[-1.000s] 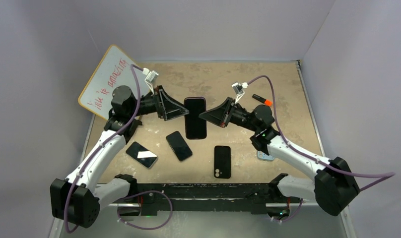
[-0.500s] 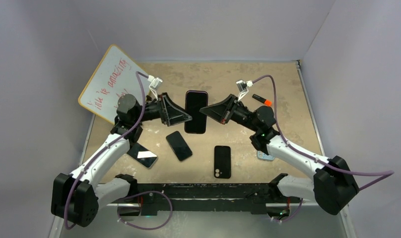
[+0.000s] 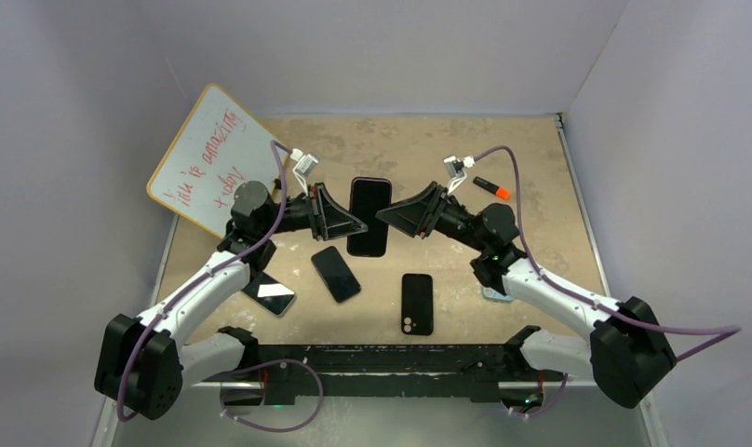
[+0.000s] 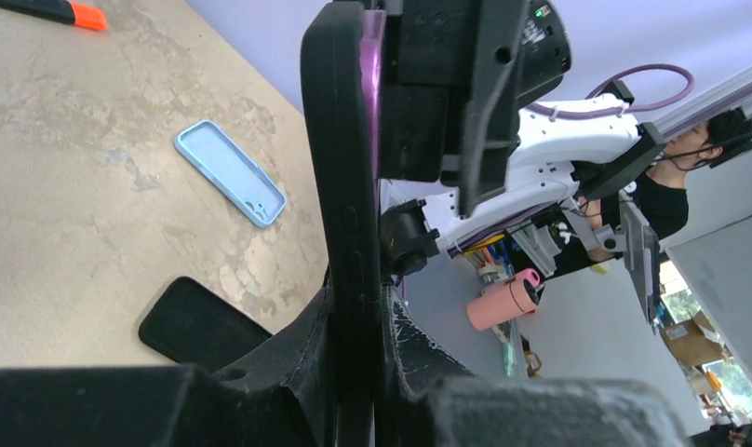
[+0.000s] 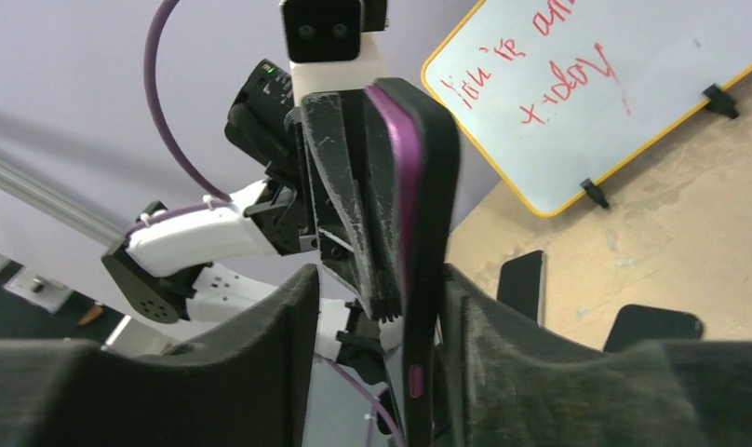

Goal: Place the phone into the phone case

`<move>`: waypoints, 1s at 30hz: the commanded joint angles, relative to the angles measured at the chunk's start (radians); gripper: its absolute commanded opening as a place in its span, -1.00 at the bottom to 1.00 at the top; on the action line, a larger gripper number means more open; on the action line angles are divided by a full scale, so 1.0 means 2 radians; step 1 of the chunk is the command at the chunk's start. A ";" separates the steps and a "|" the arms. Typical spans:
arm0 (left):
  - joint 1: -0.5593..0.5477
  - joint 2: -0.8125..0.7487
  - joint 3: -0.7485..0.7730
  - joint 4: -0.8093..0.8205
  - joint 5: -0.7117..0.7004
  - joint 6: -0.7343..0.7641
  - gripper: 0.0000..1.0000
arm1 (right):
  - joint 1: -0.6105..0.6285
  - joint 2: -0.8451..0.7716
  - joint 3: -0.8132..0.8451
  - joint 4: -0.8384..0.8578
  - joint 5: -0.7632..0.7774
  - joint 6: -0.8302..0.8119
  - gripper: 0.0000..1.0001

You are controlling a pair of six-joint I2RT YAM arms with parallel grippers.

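A purple phone (image 5: pixel 408 177) sits inside a black phone case (image 4: pixel 346 186), and the pair (image 3: pixel 369 216) hangs upright above the middle of the table. My left gripper (image 3: pixel 355 224) is shut on its left edge; in the left wrist view both fingers (image 4: pixel 307 345) press the case. My right gripper (image 3: pixel 383 216) is at the opposite edge and stands open (image 5: pixel 380 279). Its left finger (image 5: pixel 293 317) is clear of the phone, while the right finger is against the case's back.
A whiteboard (image 3: pixel 209 154) leans at the back left. An orange-capped marker (image 3: pixel 491 187) lies at the back right. On the table lie two black phones (image 3: pixel 335 273) (image 3: pixel 266 291), a black case (image 3: pixel 417 303) and a light blue case (image 4: pixel 231 172).
My left gripper has closed on the cased phone and my right gripper has opened off it. The left arm has shifted right and the phone sits slightly farther back.
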 commanded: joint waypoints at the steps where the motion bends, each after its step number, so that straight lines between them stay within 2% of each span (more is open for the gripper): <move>1: -0.001 0.002 0.020 0.016 0.041 0.038 -1.00 | -0.001 -0.037 0.024 -0.013 -0.012 -0.015 0.19; 3: -0.001 0.001 0.029 -0.008 0.056 0.058 -1.00 | -0.001 -0.044 0.035 -0.042 -0.015 -0.033 0.32; 6: -0.001 -0.005 0.040 -0.041 0.066 0.087 -1.00 | -0.002 -0.049 0.060 -0.090 -0.019 -0.057 0.38; 11: -0.001 -0.007 0.041 -0.041 0.096 0.096 -1.00 | -0.006 -0.044 0.088 -0.122 -0.028 -0.074 0.35; 15: -0.001 -0.007 0.058 -0.126 0.094 0.155 -1.00 | -0.006 -0.038 0.102 -0.130 -0.034 -0.077 0.26; 18: -0.001 -0.011 0.071 -0.199 0.057 0.199 -1.00 | -0.009 -0.036 0.101 -0.135 -0.032 -0.082 -0.10; 22: -0.001 0.002 0.096 -0.318 -0.015 0.256 -1.00 | -0.010 -0.042 0.086 -0.121 -0.023 -0.092 -0.93; 23: -0.001 0.005 0.100 -0.336 -0.029 0.263 -1.00 | -0.010 -0.044 0.086 -0.122 -0.021 -0.093 -1.00; 27: -0.001 0.017 0.117 -0.393 -0.084 0.294 -1.00 | -0.010 -0.050 0.108 -0.184 -0.007 -0.145 -1.00; 30: -0.001 0.022 0.114 -0.399 -0.101 0.278 -1.00 | -0.009 -0.061 0.094 -0.204 -0.005 -0.188 -1.00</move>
